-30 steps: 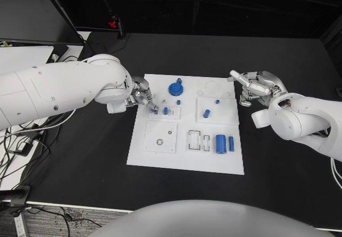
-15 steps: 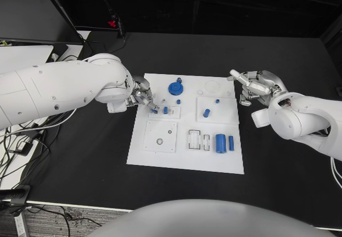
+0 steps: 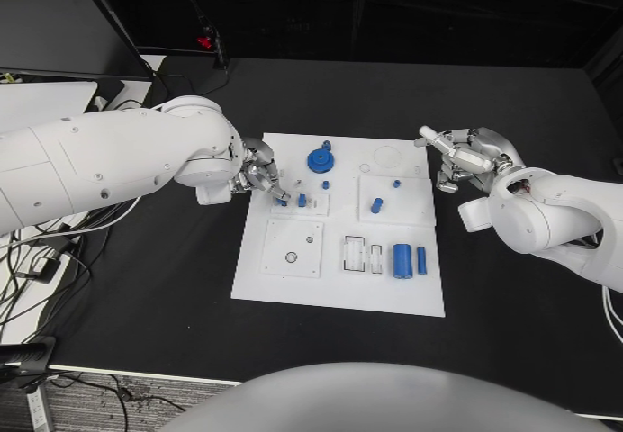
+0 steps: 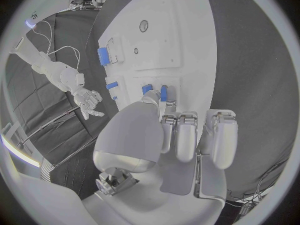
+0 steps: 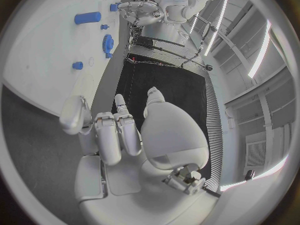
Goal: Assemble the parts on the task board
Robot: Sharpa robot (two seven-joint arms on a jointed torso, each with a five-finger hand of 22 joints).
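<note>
The white task board (image 3: 340, 288) lies mid-table. My left hand (image 3: 258, 177) hovers over its left edge, fingers curled, their tips at two small blue pegs (image 3: 279, 202) (image 3: 302, 201) standing in a small square plate. In the left wrist view the thumb (image 4: 149, 101) meets one peg (image 4: 147, 89) and the other peg (image 4: 164, 92) stands beside it; whether either is gripped I cannot tell. My right hand (image 3: 462, 160) hangs off the board's right edge, fingers (image 5: 115, 132) curled in, holding nothing.
A blue gear (image 3: 320, 162) sits at the board's far side. Small blue pieces (image 3: 376, 206) (image 3: 396, 185) stand on the right square plate. A blue cylinder (image 3: 402, 262) and a thin blue pin (image 3: 420, 261) lie near the front right, beside white slots (image 3: 355, 254).
</note>
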